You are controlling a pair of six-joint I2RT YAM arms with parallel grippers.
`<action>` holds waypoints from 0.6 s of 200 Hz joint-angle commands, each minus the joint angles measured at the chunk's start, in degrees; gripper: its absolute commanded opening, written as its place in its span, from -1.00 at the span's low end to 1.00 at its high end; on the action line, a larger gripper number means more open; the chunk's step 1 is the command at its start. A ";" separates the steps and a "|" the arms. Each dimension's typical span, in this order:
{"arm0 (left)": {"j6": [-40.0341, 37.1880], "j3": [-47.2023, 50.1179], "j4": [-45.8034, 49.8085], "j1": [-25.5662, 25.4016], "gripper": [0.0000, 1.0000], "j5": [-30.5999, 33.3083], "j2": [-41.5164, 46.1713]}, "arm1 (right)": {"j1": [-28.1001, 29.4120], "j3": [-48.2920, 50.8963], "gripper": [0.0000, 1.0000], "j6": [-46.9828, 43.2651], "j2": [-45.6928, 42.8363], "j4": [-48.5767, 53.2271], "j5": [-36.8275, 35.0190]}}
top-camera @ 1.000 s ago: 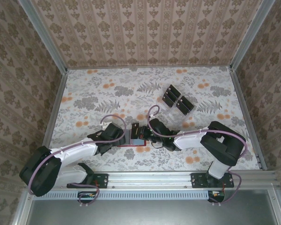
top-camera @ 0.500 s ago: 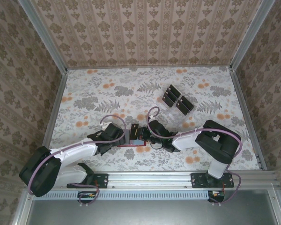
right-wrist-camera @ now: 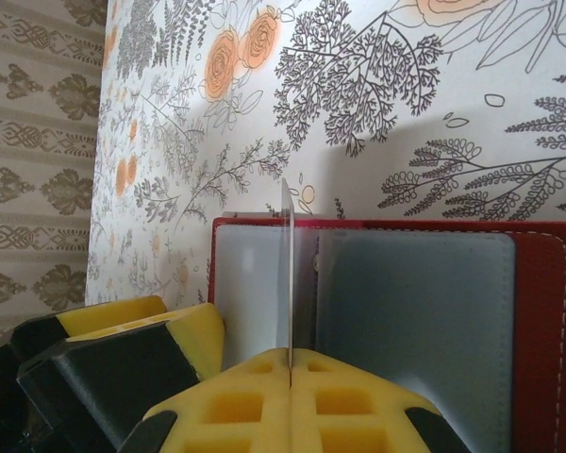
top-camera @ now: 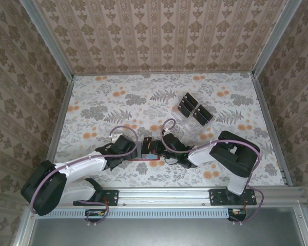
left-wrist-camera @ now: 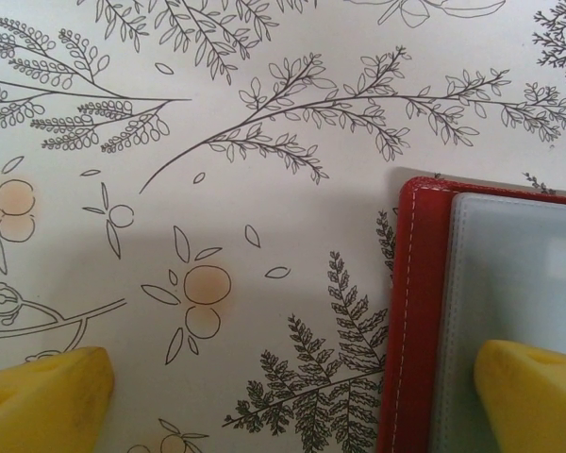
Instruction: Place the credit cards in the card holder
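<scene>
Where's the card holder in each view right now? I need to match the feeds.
Top external: card holder low centre of the table.
Left wrist: card holder in the lower right corner.
Right wrist: card holder across the lower centre and right.
Shared landmark: the table's fern-and-flower print beside the card holder's red edge.

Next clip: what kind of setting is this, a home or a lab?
Probably a staged robot test booth, not a home: patterned wallpaper panels held in bare metal framing, a floral-print tabletop, and a left arm and right arm bolted to a metal rail at its near edge.
</scene>
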State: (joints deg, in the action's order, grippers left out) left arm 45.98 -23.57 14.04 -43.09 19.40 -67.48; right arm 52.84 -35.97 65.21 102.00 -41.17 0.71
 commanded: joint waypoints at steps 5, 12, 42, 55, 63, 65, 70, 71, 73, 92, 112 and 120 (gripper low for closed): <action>0.45 1.75 3.88 -0.24 1.00 0.72 -0.10 | 0.61 1.32 -1.00 1.95 1.68 -2.83 0.85; 0.47 1.78 3.86 -0.20 1.00 0.75 -0.10 | 0.73 1.51 -1.00 2.28 1.80 -3.07 0.88; 0.49 1.78 3.85 -0.24 0.99 0.75 -0.06 | 0.86 2.29 -1.00 3.09 2.25 -4.14 1.41; 0.52 1.71 3.83 -0.24 0.99 0.74 -0.10 | 1.02 2.61 -1.00 3.55 2.42 -4.52 1.64; 0.46 1.78 3.88 -0.24 1.00 0.79 -0.10 | 1.10 2.78 -1.00 3.60 2.48 -4.71 1.73; 0.46 1.78 3.88 -0.28 1.00 0.81 -0.10 | 1.14 2.82 -1.00 3.65 2.43 -4.78 1.68; 0.52 1.78 3.93 -0.24 1.00 0.86 -0.06 | 1.24 2.91 -1.00 3.74 2.56 -4.88 1.81; 0.52 1.82 3.95 -0.24 1.00 0.84 -0.08 | 1.27 2.96 -1.00 3.76 2.53 -4.93 1.83; 0.56 1.76 3.97 -0.24 1.00 0.82 -0.10 | 1.23 2.99 -1.00 3.82 2.56 -5.01 1.81; 0.61 1.75 4.02 -0.32 0.99 0.82 -0.02 | 1.41 3.61 -1.00 4.24 2.72 -5.82 1.89; 0.61 1.78 4.15 -0.32 1.00 0.99 0.45 | 1.48 3.79 -1.00 4.32 2.98 -5.90 1.75; 0.45 1.68 4.36 -0.31 0.99 1.00 0.83 | 1.48 3.88 -1.00 4.38 3.20 -5.94 1.59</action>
State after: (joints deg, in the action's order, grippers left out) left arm 46.35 -23.40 14.02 -43.11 19.57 -67.31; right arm 53.91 -33.26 68.90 103.37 -46.57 2.00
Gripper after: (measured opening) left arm 0.997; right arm 0.043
